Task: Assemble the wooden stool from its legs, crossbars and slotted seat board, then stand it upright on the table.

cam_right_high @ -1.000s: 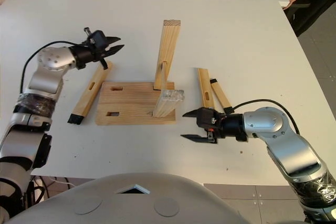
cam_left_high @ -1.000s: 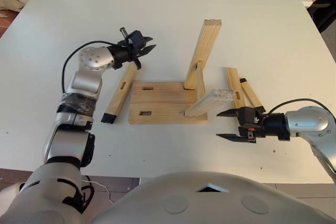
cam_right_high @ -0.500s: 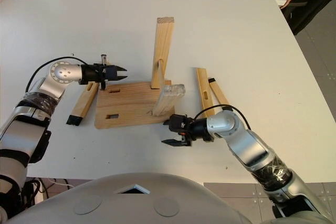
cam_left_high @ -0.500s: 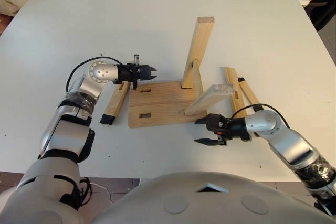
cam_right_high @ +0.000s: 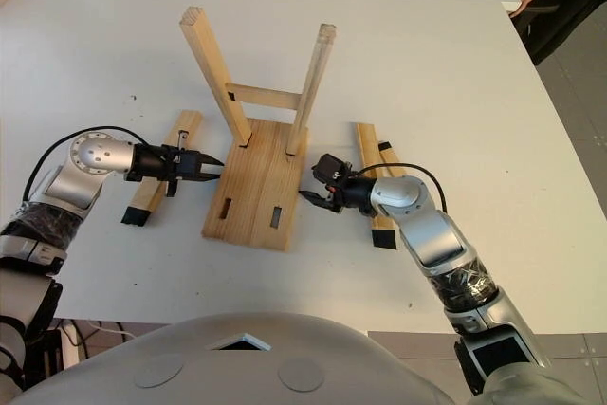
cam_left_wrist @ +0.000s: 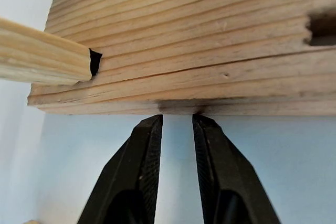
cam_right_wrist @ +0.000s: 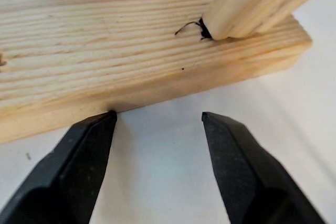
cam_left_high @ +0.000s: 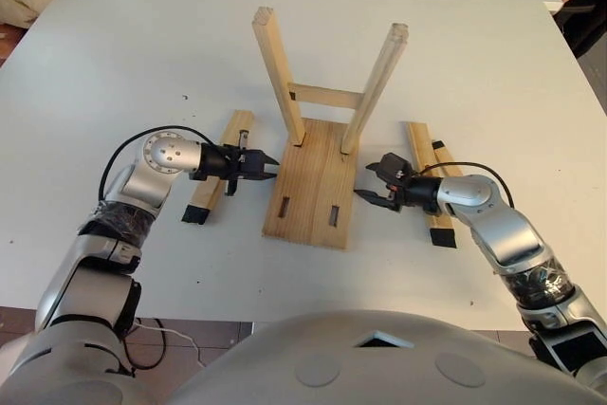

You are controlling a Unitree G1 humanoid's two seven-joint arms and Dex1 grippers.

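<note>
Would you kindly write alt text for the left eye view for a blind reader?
A seat board lies flat on the table, two legs joined by a crossbar standing in it; left gripper and right gripper flank it.

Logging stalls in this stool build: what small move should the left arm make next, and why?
Probably back the left tool off the edge of the board toward the loose leg beside it: two legs already stand in the board, two slots are empty, and that tool holds nothing.
</note>
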